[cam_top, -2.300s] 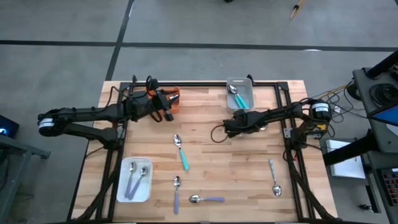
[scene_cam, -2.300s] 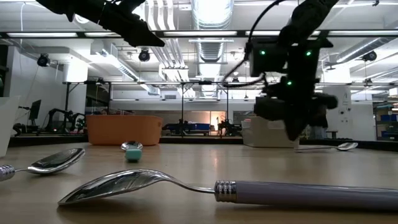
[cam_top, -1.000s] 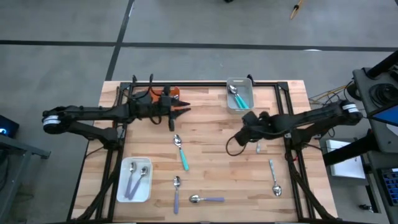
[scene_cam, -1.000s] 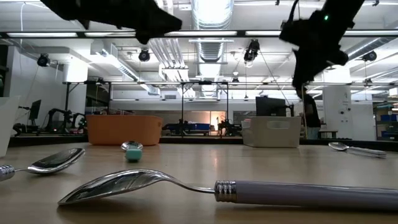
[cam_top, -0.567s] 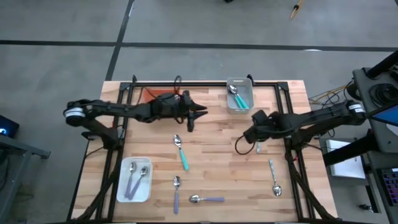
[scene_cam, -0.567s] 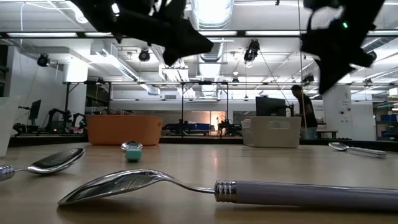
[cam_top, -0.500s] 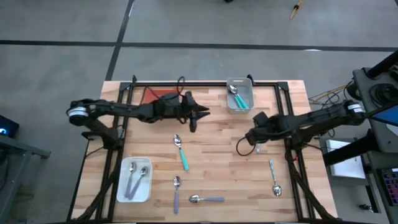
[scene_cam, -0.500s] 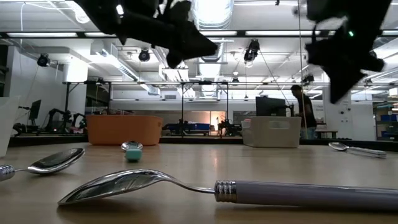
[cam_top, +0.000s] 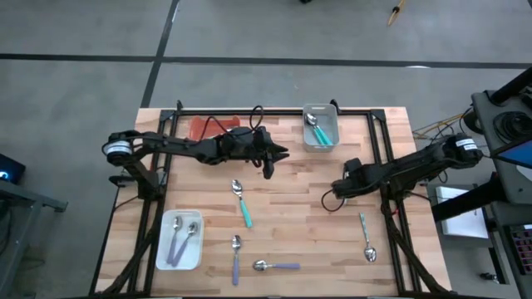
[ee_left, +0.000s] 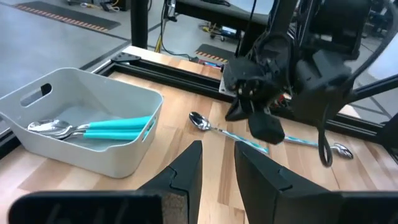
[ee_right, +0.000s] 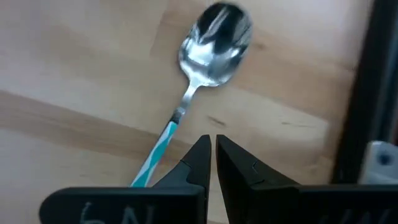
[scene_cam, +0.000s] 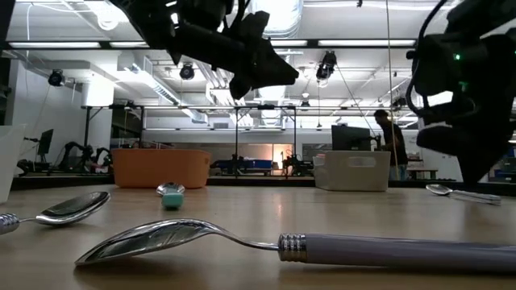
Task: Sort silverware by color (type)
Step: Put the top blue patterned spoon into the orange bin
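The striped teal spoon (ee_right: 214,40) lies flat on the wood directly under my right gripper (ee_right: 214,146). Its bowl is just past the fingertips, and its slim handle runs back beneath them. My worry is that these fingers are pressed together. If I go down like this, I'll only nudge the spoon and may skate it toward the black frame rail (ee_right: 373,81) close beside it. The handle sits so flat that a shallow pinch could also slip off.

My left gripper (ee_left: 217,162) is parted by a narrow gap and holds nothing. It hovers near the grey tray (ee_left: 146,134) of teal spoons, with my right arm just ahead. Reaching on could knock the two together.
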